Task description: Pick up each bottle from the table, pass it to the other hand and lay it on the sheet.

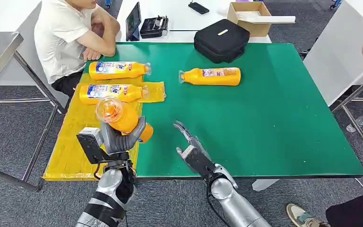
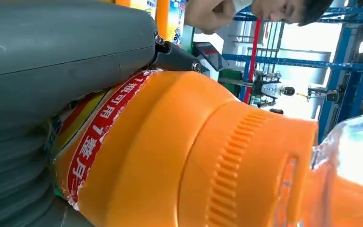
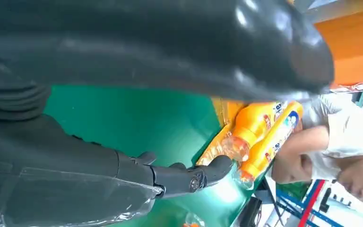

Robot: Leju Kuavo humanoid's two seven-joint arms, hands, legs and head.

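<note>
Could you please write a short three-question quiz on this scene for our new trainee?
1. True or false: the robot's left hand holds an orange plastic bottle above the yellow sheet.
2. How many orange bottles lie flat in the head view?
A. one
B. two
C. three
3. Fill in: the lone orange bottle on the green table top lies in front of a black ____.

Key
1. True; the right hand is open and holds nothing.
2. C: two bottles by the sheet's far end, one out on the green.
3. bag
</note>
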